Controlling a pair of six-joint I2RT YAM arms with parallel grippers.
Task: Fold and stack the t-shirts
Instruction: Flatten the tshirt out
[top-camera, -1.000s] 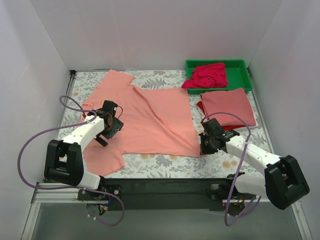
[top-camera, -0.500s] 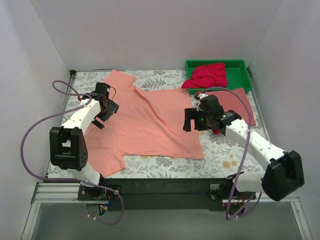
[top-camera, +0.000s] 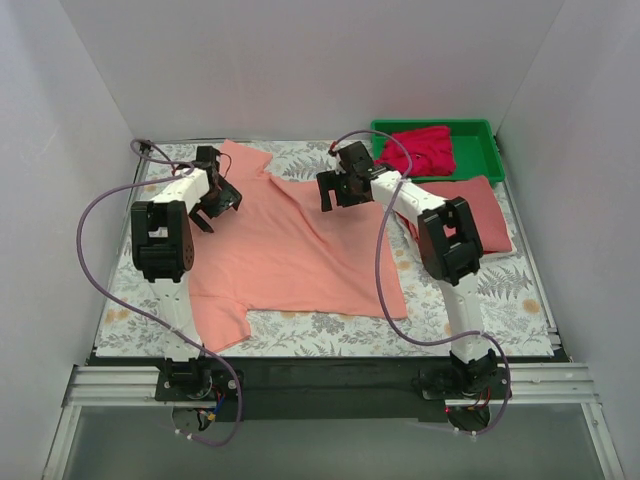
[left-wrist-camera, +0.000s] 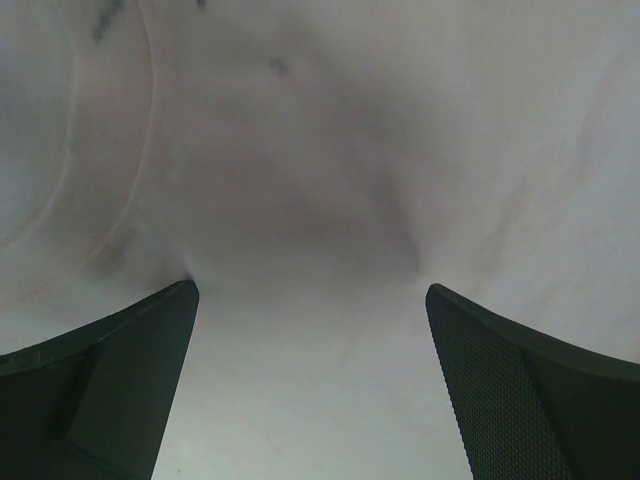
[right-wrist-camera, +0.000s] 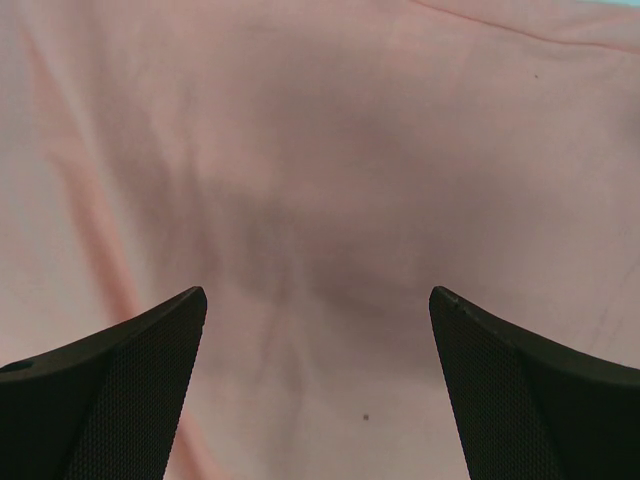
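Observation:
A light salmon-pink t-shirt (top-camera: 290, 250) lies spread open across the middle of the table. My left gripper (top-camera: 212, 203) hovers open over its far left shoulder; in the left wrist view the fingers (left-wrist-camera: 120, 360) stand wide apart above washed-out pale cloth (left-wrist-camera: 320, 180). My right gripper (top-camera: 335, 192) is open over the shirt's far right part, and its wrist view shows pink cloth (right-wrist-camera: 330, 170) between wide black fingers (right-wrist-camera: 520, 380). A folded dusty rose t-shirt (top-camera: 485, 215) lies at the right, partly behind the right arm. A crumpled magenta t-shirt (top-camera: 415, 150) sits in the tray.
A green plastic tray (top-camera: 487, 150) stands at the back right corner. White walls close in the table on three sides. Purple cables loop from both arms. The floral tablecloth (top-camera: 480, 300) shows at the front right.
Both arms swung from the near part of the shirt to its far part. The right gripper let go of the shirt's near right hem corner and opened. The shirt now lies flatter.

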